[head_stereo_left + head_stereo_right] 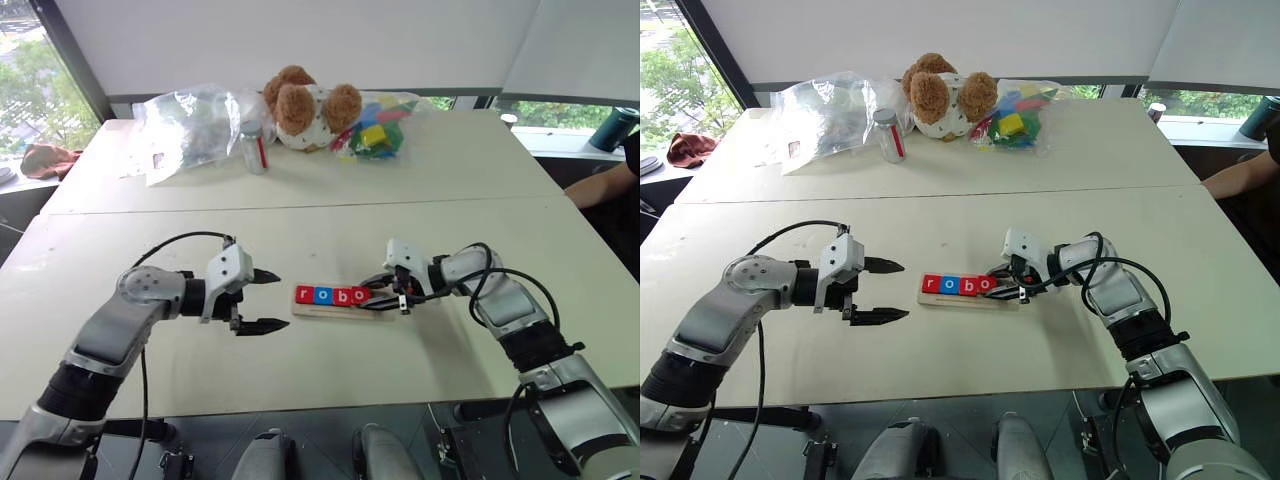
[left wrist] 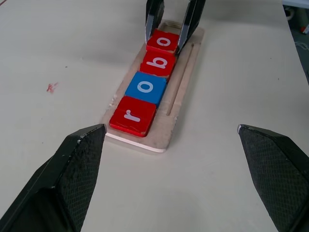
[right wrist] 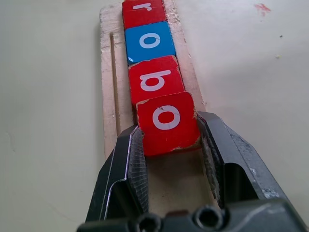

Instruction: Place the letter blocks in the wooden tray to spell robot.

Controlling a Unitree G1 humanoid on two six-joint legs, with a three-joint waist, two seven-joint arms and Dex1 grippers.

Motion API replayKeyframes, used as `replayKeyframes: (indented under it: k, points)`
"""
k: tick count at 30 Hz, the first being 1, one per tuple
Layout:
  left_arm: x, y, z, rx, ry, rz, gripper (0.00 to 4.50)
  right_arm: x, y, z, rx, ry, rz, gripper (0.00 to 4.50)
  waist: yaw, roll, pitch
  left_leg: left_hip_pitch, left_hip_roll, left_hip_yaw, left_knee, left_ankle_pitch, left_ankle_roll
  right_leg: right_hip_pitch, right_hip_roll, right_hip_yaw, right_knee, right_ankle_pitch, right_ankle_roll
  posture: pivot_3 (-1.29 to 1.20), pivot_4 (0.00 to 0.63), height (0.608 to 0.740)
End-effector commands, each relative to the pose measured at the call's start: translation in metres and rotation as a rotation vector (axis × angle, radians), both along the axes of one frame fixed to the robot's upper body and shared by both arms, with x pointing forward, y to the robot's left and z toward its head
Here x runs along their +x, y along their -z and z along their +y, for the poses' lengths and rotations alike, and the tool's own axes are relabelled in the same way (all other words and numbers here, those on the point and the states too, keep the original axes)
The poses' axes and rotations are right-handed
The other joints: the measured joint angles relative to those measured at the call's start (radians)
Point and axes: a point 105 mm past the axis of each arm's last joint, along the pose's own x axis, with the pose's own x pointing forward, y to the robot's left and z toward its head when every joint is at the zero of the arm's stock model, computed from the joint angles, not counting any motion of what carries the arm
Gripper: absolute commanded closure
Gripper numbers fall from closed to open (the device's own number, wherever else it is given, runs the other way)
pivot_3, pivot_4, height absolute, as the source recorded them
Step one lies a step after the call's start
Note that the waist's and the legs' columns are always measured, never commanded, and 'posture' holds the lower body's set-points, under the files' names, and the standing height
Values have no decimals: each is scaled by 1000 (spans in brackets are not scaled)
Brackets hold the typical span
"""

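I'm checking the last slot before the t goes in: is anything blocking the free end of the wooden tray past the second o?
Yes. The right gripper is shut on the red o block, its fingers straddling the wooden tray at that end. Behind the o the bare slot lies between them; no t block is visible.

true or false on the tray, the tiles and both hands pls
1. The wooden tray holds four letter tiles. True.
2. The second tile from the r is red. False: the first o tile is blue.
3. The right hand is shut on the second o tile. True.
4. The left hand grips the r tile. False: it is open, beside the tray.
5. The t tile already sits in the tray. False: the end slot is bare.
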Motion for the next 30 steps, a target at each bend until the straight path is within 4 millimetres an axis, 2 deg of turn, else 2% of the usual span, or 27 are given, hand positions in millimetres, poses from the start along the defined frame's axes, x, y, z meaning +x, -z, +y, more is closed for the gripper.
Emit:
replayKeyframes:
  k: [1,7,13,14,20,27,30]
  points:
    - [2,-10,-3,-1,13,-50,0,-5,-6,9,16,-42,-21,3370,0,0,0,0,0,0,0,0,0,0,0,0,0,0,0,0,150,740]
    - [5,-10,-3,0,11,-57,0,-4,-6,10,14,-36,-25,3370,0,0,0,0,0,0,0,0,0,0,0,0,0,0,0,0,150,740]
    - [6,-9,-4,-1,11,-57,0,2,-14,11,29,-10,-64,292,0,0,0,0,0,0,0,0,0,0,0,0,0,0,0,0,150,740]
    - [7,-9,-4,-1,10,-58,0,4,-18,11,39,-1,-73,85,0,0,0,0,0,0,0,0,0,0,0,0,0,0,0,0,150,740]
    - [11,-10,-2,0,2,-62,0,11,-45,8,103,41,-108,85,0,0,0,0,0,0,0,0,0,0,0,0,0,0,0,0,150,740]
    - [14,-8,-2,1,5,-62,0,-8,-47,7,95,-23,-80,85,2,0,0,0,0,0,0,0,0,0,0,0,0,0,0,0,150,740]
    - [15,-8,-3,1,8,-64,0,1,-47,6,103,36,-119,85,1,0,0,0,0,0,0,0,0,0,0,0,0,0,0,0,150,740]
